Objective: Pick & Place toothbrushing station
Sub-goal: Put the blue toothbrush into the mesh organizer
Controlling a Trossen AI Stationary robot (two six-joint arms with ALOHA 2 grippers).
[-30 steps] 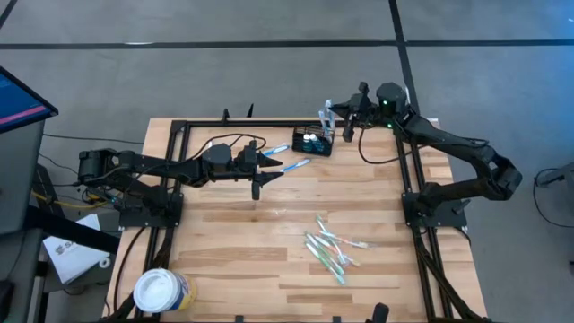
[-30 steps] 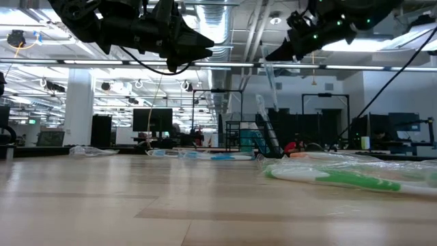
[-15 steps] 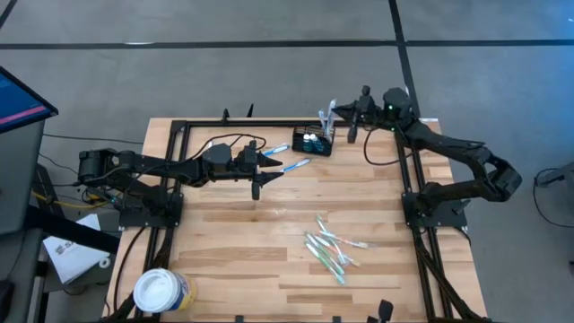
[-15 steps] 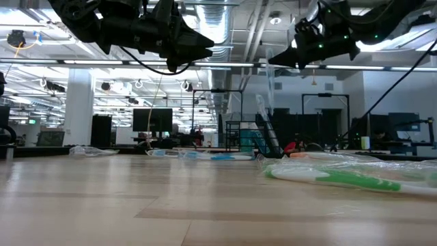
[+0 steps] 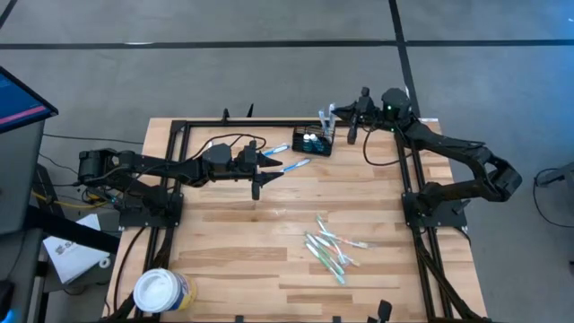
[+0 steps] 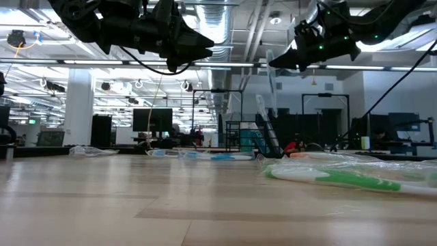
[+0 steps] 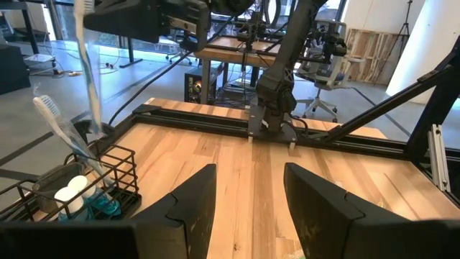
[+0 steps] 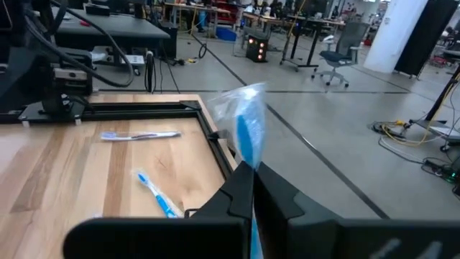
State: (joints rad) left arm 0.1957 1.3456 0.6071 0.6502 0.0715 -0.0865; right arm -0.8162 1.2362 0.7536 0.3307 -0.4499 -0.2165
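1. Caddy position: the toothbrushing station (image 5: pixel 314 141), a small black wire-mesh caddy, sits near the far edge of the counter (image 5: pixel 233 242), right of its middle, with a few items already standing in its compartments.
2. Right end effector (image 5: pixel 334 109) hangs just above and beside the caddy, clenched on a wrapped toothbrush (image 8: pixel 244 137) with a blue handle, held upright over the compartments.
3. Left end effector (image 5: pixel 269 167) hovers over the counter left of the caddy, fingers parted and grasping nothing; two loose toothbrushes (image 5: pixel 285 158) lie just beyond it.
4. More wrapped toothbrushes lie in a pile (image 5: pixel 330 249) toward the near right part of the counter, and a round white tub (image 5: pixel 161 292) stands at the near left corner.
5. Handling judgement: the mesh caddy looks light and stiff, so it would likely slide or tip if nudged; its top rim wire seems the safest place to take hold.
6. The wrapped brush is light and its plastic sleeve probably slippery, so a firm pinch on the handle suits it best.
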